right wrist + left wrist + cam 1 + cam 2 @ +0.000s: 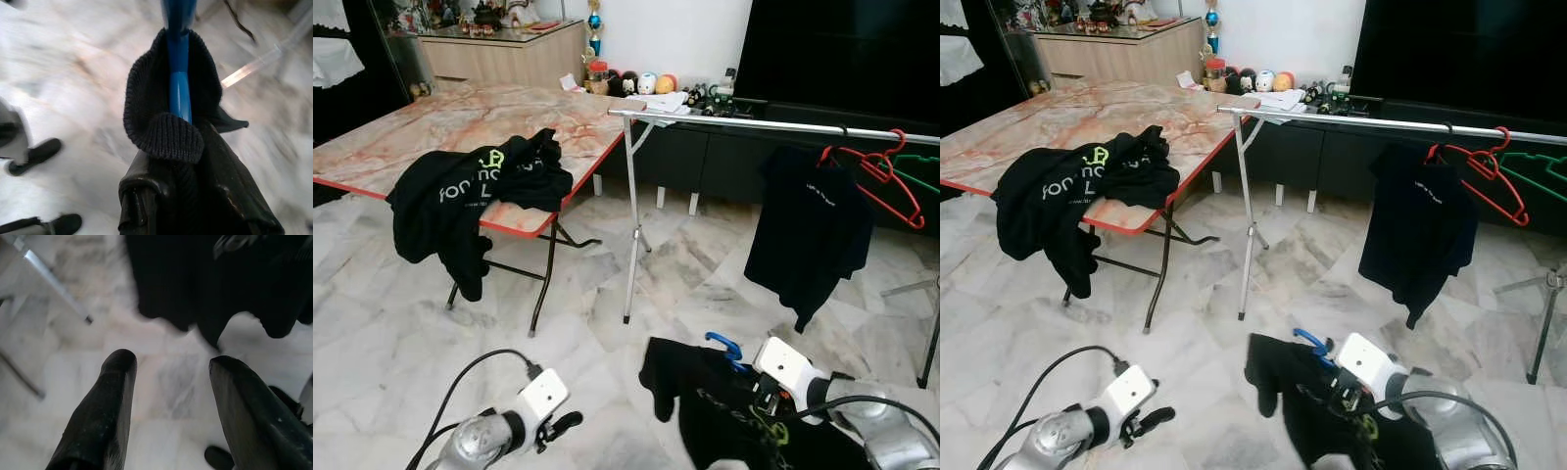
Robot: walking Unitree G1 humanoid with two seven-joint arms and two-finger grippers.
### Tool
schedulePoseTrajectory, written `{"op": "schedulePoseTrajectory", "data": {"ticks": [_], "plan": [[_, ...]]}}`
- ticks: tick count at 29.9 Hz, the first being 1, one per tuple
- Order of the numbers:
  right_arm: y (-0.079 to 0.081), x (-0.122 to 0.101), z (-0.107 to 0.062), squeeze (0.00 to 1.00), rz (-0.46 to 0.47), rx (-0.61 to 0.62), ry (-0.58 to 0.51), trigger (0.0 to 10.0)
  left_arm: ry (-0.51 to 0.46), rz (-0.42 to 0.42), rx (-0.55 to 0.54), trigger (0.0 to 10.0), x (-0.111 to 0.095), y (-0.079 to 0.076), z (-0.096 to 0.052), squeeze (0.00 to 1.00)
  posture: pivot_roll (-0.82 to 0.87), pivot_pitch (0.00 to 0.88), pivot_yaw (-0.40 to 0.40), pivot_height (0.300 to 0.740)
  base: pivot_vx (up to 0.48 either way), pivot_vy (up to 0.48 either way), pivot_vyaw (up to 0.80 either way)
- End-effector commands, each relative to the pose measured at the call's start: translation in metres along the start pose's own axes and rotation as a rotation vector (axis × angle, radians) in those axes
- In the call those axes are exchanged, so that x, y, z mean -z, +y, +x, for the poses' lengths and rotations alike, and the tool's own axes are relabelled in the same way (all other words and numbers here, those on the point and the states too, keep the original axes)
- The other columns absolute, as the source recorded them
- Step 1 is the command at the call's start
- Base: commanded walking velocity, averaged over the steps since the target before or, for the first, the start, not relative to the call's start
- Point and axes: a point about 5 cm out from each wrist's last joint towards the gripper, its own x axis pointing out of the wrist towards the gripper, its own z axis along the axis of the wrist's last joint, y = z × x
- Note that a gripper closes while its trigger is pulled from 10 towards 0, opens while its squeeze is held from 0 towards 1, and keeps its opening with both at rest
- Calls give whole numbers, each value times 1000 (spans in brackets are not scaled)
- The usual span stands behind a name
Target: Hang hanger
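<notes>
White-veined marble floor (401,323) underfoot, crossed by a silver clothes rail (773,124) on thin metal legs. Hanging from that rail: a black T-shirt (808,230), and just beside it toward the far end a red hanger (881,181) and a green hanger (922,174), both bare. To the robot's left of the rail, a folding table (460,117) with a marble-pattern top and red edge; draped over the table corner nearest the rail, a black T-shirt with pale lettering (470,191), one sleeve trailing below the edge. Beyond the rail, against the wall, a low dark cabinet (705,157) lined with small toys and ornaments. Low in front of the rail, well short of it, the right gripper (756,390) clamped on a blue hanger (179,73) dressed in a black ribbed-collar shirt (1302,392); blue hook poking up out of the collar, fabric sagging below the wrist. Farther from the rail, on the table's side, the left gripper (171,401) held low over the floor, fingers (105,406) spread wide apart with nothing between them.
</notes>
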Motion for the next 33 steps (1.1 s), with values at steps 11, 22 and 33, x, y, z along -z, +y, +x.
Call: {"op": "schedulePoseTrajectory", "data": {"ticks": [11,22,33], "plan": [[6,-19,-21,0,-132,-200,-33,10000,-49,66,11,10000,-24,8,8,0,35,42,23,740,0,0,0],[13,-33,-36,0,-155,-293,-72,10000,-14,78,62,10000,-21,-7,15,0,20,28,21,740,0,0,0],[28,-54,-45,0,-166,-364,-156,10000,66,122,98,10000,-4,-15,14,0,3,15,32,740,0,0,0]]}}
